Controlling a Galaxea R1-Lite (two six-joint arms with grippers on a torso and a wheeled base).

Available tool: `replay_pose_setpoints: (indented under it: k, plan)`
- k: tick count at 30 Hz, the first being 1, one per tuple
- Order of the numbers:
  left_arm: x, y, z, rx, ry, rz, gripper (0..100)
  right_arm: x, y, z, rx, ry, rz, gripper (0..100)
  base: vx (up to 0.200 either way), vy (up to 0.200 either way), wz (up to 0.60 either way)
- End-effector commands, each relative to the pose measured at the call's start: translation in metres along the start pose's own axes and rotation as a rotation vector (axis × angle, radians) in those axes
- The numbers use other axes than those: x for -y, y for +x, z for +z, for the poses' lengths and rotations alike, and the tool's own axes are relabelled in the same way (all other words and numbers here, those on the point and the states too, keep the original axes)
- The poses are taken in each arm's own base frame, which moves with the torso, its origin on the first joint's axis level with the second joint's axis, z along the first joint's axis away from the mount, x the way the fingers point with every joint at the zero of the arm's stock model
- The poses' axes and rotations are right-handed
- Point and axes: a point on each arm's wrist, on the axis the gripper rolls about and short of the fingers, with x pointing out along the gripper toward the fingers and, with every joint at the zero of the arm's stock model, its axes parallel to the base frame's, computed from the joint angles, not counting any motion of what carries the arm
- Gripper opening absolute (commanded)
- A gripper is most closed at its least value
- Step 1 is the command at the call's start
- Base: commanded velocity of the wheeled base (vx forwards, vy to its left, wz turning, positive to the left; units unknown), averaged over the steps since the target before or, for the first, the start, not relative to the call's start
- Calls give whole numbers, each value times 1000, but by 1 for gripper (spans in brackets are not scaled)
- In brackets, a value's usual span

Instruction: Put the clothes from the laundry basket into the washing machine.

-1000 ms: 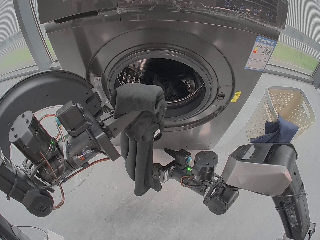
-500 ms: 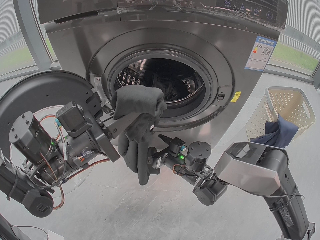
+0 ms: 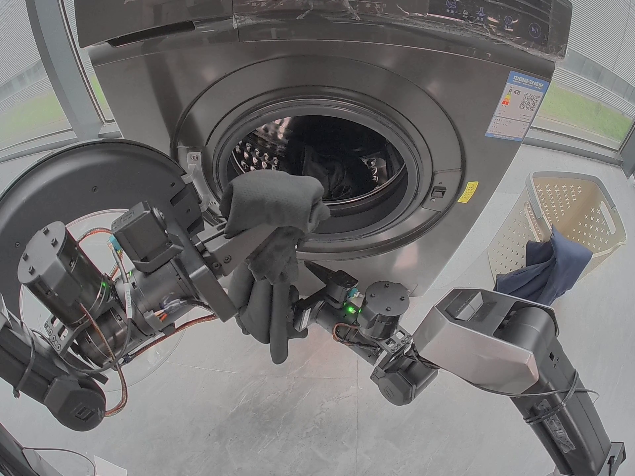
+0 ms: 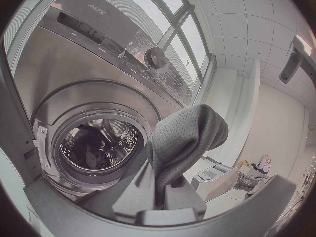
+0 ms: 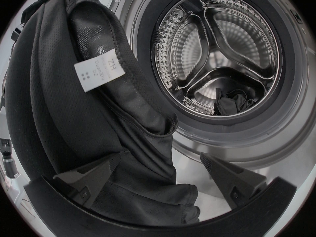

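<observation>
Just short of the washing machine's drum (image 3: 344, 160), the left gripper (image 4: 161, 188) pinches the grey garment (image 3: 271, 199), its long tail hanging straight down into the wide-spread right gripper (image 5: 158, 157) below.

Support surface: floor (image 3: 218, 424), pale grey and glossy, marbled slabs with thin joint lines. Standing directly on it is a steel-grey front-loading washing machine (image 3: 152, 107), its porthole door (image 3: 79, 180) swung open to the robot's left above the floor. A cream perforated laundry basket (image 3: 582, 209) also stands on the floor, just beside the machine's right side; whether the two touch cannot be judged.
</observation>
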Motion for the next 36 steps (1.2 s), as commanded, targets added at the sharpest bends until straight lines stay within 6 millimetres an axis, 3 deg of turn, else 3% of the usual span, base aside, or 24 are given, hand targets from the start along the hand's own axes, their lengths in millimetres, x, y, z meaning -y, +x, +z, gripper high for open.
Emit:
replay_pose_setpoints:
  k: [1, 5, 13, 23, 24, 29, 36]
  plan:
    - [-4, 0, 2, 8, 7, 15, 0, 4, -16, -5, -60, 6, -13, 100, 0, 0, 0]
    - [-6, 0, 3, 11, 10, 20, 0, 3, -23, 2, -76, 8, 4, 100, 0, 0, 0]
    - [-7, -1, 4, 13, 13, 26, 0, -11, -19, 7, -66, 17, 105, 100, 0, 0, 0]
    - [-7, -1, 3, 11, 12, 24, 0, -21, 5, 3, 23, 14, 140, 100, 0, 0, 0]
    - [-7, -1, 3, 9, 10, 25, 0, -21, 6, 2, 29, 13, 140, 0, 0, 0, 0]
    - [-7, -1, 2, 7, 10, 25, 0, -18, 9, 10, 55, 9, 111, 0, 0, 0, 0]
    - [-7, -2, 2, 5, 9, 27, 0, 26, -8, 53, 82, -6, -43, 0, 0, 0, 0]
